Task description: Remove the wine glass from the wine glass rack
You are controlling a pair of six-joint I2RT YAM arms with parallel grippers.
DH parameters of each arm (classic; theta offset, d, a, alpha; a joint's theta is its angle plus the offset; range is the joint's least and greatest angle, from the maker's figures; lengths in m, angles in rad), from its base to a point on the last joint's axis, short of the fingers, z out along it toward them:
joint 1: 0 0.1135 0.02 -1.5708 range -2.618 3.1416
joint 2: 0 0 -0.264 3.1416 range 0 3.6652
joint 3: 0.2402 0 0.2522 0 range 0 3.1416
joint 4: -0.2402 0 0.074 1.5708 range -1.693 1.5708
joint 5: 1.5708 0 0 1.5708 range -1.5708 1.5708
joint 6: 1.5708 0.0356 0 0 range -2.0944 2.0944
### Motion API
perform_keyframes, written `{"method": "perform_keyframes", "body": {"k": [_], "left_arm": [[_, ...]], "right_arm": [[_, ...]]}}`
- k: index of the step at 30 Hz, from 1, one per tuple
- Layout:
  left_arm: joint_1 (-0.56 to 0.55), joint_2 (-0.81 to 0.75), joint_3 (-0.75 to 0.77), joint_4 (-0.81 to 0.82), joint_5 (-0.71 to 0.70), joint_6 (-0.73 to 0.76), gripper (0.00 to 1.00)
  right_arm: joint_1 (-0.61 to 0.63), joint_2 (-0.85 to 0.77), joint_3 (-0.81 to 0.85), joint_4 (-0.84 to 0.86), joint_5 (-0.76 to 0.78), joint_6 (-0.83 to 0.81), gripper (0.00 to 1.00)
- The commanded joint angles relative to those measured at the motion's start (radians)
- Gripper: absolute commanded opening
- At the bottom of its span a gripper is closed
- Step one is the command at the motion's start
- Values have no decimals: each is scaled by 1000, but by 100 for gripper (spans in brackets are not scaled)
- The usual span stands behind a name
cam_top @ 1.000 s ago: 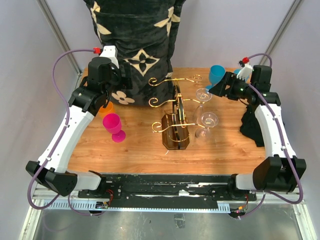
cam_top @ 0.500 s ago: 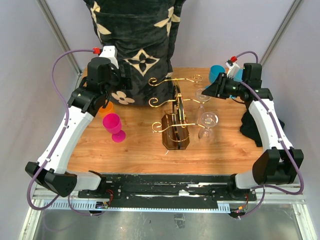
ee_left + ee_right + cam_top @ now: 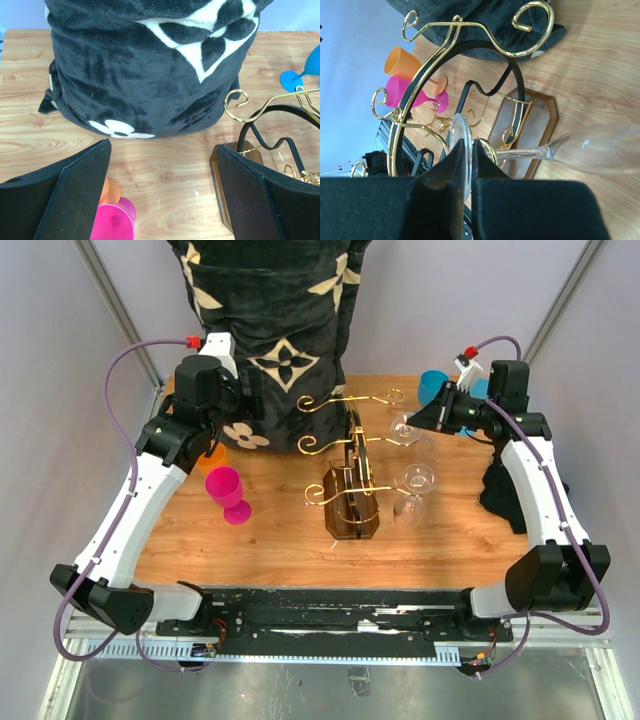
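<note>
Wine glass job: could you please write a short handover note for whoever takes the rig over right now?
Left hand: open, holding nothing, by the black cushion, away from the rack.
Right hand: shut on the foot of the far glass, which lies tilted at the rack's right gold arm.
Done: grip made.
Left: draw the glass clear of the rack. A second glass is on the rack's right side, untouched.

The wooden surface [image 3: 280, 530] carries the rack [image 3: 352, 512] at centre and a cushion [image 3: 270, 330] behind it. A pink cup [image 3: 228, 495] and an orange cup [image 3: 212, 457] stand left, a blue cup [image 3: 433, 387] far right, and a black cloth [image 3: 500, 490] lies at the right edge.
</note>
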Motion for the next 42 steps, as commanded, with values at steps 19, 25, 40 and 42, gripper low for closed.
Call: {"method": "perform_keyframes", "body": {"k": [19, 25, 40, 42], "left_arm": [[1, -31, 27, -27, 65, -32, 95], [1, -23, 66, -43, 127, -63, 98], [1, -2, 137, -67, 180, -82, 99], [1, 39, 198, -123, 200, -84, 100]], "right_arm": [[16, -51, -54, 93, -206, 154, 1], [34, -1, -67, 346, -326, 354, 1], [56, 9, 321, 194, -329, 43, 1], [85, 3, 366, 158, -347, -43, 1]]}}
